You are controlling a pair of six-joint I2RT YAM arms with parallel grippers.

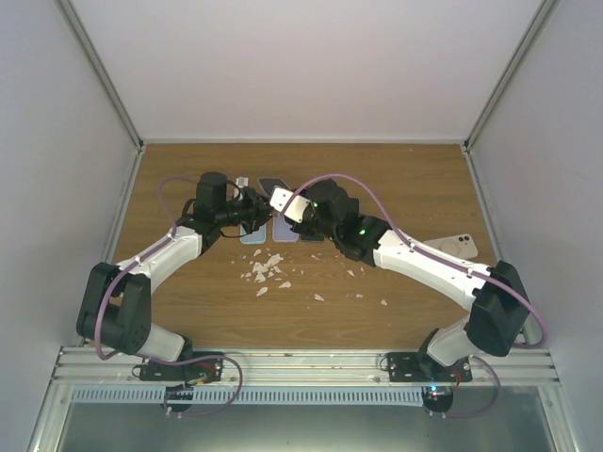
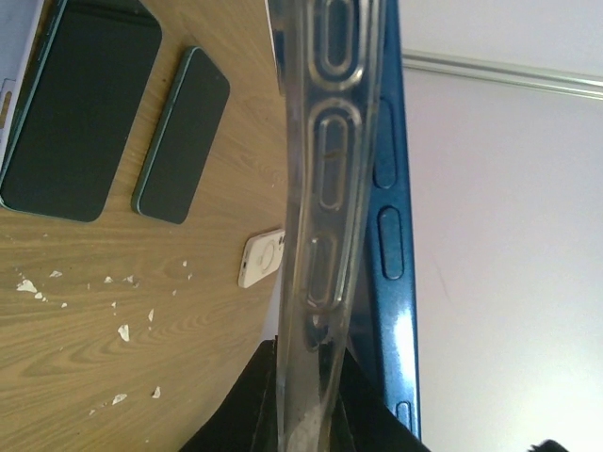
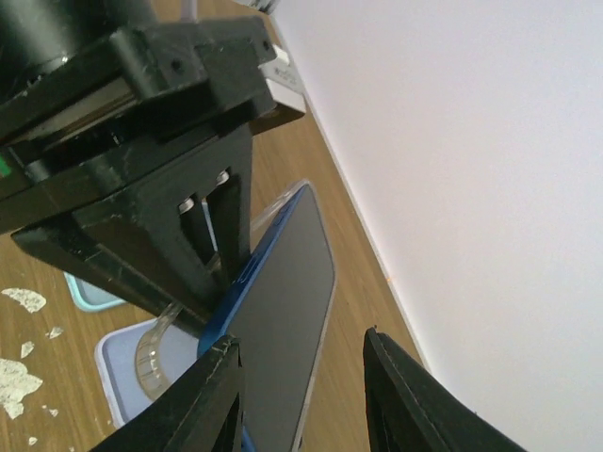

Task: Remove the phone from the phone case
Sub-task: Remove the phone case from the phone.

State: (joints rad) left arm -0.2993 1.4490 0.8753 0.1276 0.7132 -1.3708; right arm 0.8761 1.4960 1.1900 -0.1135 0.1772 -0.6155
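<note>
Clear plastic, seen edge-on from my left wrist camera, is the phone case [image 2: 320,188]. The left gripper [image 2: 311,419] is clamped tight on its lower end and holds it up off the wooden desk [image 2: 217,311]. The blue phone [image 2: 388,235] lies against the case, whose wall bows away from the phone's edge. My right gripper [image 3: 301,400] has its jaws partly apart on either side of the phone's dark-screened end; I cannot tell whether they touch it. On the desk below lie two spare phones [image 2: 80,104] and scattered white flakes [image 2: 122,331].
</note>
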